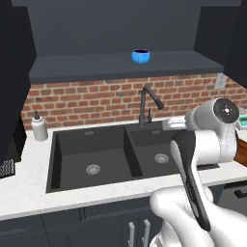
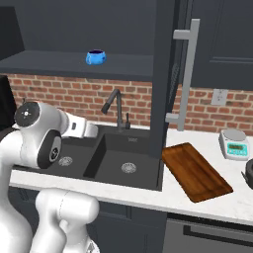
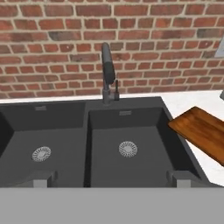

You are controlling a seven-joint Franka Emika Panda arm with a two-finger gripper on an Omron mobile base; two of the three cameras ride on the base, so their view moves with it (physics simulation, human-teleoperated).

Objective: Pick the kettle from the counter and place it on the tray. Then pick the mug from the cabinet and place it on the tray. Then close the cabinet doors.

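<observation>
Two finger tips of the gripper (image 3: 111,178) stand wide apart holding nothing, low over the sink (image 3: 127,148); the kettle (image 2: 249,174) sits at the counter's (image 2: 217,205) far right edge, beyond the tray (image 2: 195,170), well right of the hand.

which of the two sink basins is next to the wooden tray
The right basin, the one whose rim nearly meets the brown tray. The left basin lies past the divider, farther from it.

kettle (image 2: 249,174) cut by right edge, tray (image 3: 202,132) partly cropped
</observation>
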